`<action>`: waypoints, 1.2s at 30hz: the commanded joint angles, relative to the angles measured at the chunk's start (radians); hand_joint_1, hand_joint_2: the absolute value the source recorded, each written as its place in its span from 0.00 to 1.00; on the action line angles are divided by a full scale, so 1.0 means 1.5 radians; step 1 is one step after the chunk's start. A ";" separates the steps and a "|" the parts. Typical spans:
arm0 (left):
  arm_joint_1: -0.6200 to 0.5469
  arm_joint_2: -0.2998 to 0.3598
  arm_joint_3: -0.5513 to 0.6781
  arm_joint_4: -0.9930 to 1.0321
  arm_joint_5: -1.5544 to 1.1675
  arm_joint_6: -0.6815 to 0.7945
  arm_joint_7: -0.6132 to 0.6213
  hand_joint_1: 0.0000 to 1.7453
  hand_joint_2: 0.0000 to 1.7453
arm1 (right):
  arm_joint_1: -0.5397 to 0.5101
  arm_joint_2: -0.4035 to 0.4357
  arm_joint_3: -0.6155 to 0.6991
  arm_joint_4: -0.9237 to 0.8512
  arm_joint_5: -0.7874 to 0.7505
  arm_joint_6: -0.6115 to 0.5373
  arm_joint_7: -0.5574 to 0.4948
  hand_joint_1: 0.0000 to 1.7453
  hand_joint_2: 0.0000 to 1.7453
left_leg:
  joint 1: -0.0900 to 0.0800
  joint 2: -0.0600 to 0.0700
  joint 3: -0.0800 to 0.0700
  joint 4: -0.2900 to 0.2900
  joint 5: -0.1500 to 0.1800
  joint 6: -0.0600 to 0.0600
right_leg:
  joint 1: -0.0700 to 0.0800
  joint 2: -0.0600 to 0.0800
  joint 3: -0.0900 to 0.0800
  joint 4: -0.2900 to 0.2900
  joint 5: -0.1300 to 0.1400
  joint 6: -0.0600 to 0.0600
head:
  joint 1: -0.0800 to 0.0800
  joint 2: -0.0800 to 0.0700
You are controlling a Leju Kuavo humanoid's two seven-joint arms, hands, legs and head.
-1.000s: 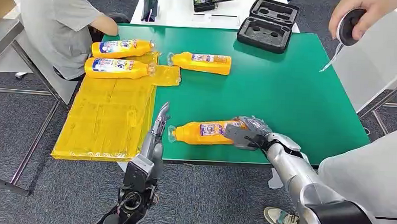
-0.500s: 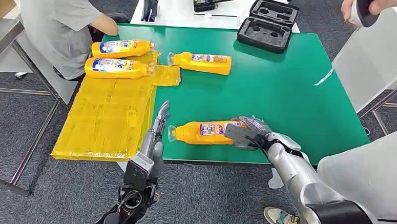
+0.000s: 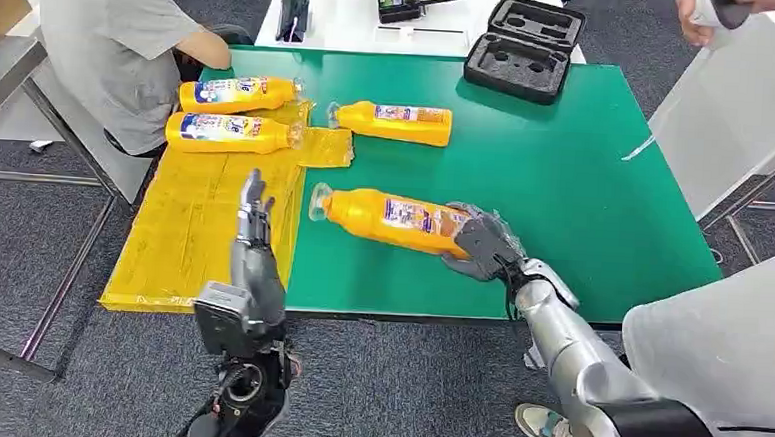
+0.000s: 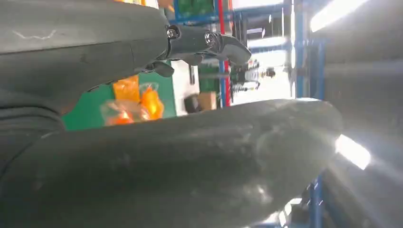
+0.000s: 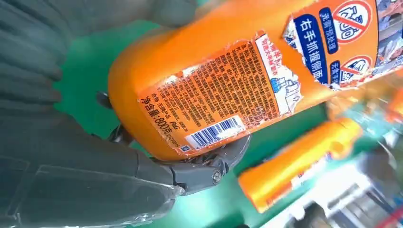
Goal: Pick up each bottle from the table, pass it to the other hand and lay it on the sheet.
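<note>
In the head view, two orange bottles already lie on the yellow sheet (image 3: 203,229) at the counter's (image 3: 566,178) far left: one at the far edge (image 3: 238,92) and one just nearer (image 3: 230,130). A third bottle (image 3: 394,122) lies on the green counter just right of the sheet's far corner, untouched. The right robot hand (image 3: 482,246) grips the base end of a fourth bottle (image 3: 388,219), held with its cap pointing left toward the sheet. The left robot hand (image 3: 254,220) is raised over the sheet's right edge, fingers straight and apart, holding nothing, near the bottle's cap but apart from it. In the left wrist view, the left robot hand's fingers (image 4: 209,42) are extended with nothing between them. In the right wrist view, the right robot hand's thumb (image 5: 199,171) and fingers wrap the held bottle's labelled base. By my judgement, two bottles are done, this one awaits the handover, and one remains.
</note>
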 commanded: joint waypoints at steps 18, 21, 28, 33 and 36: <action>0.036 -0.095 0.207 0.099 0.047 -0.223 0.002 0.00 0.00 | 0.159 -0.010 0.076 -0.215 -0.447 0.148 -0.018 1.00 1.00 | 0.000 0.000 0.001 0.000 0.000 -0.001 | 0.001 0.000 0.001 0.000 0.000 -0.001 | 0.000 0.000; 0.013 -0.098 0.203 0.142 0.049 -0.217 0.002 0.00 0.00 | 0.157 0.010 0.081 -0.209 -0.441 0.154 -0.018 1.00 1.00 | 0.001 0.000 0.002 0.000 -0.001 -0.001 | 0.001 0.000 0.002 0.000 -0.001 -0.001 | 0.000 0.000; 0.013 -0.098 0.203 0.142 0.049 -0.217 0.002 0.00 0.00 | 0.157 0.010 0.081 -0.209 -0.441 0.154 -0.018 1.00 1.00 | 0.001 0.000 0.002 0.000 -0.001 -0.001 | 0.001 0.000 0.002 0.000 -0.001 -0.001 | 0.000 0.000; 0.013 -0.098 0.203 0.142 0.049 -0.217 0.002 0.00 0.00 | 0.157 0.010 0.081 -0.209 -0.441 0.154 -0.018 1.00 1.00 | 0.001 0.000 0.002 0.000 -0.001 -0.001 | 0.001 0.000 0.002 0.000 -0.001 -0.001 | 0.000 0.000; 0.013 -0.098 0.203 0.142 0.049 -0.217 0.002 0.00 0.00 | 0.157 0.010 0.081 -0.209 -0.441 0.154 -0.018 1.00 1.00 | 0.000 0.000 0.001 0.000 -0.001 -0.001 | 0.000 0.000 0.001 0.000 -0.001 -0.001 | 0.000 0.000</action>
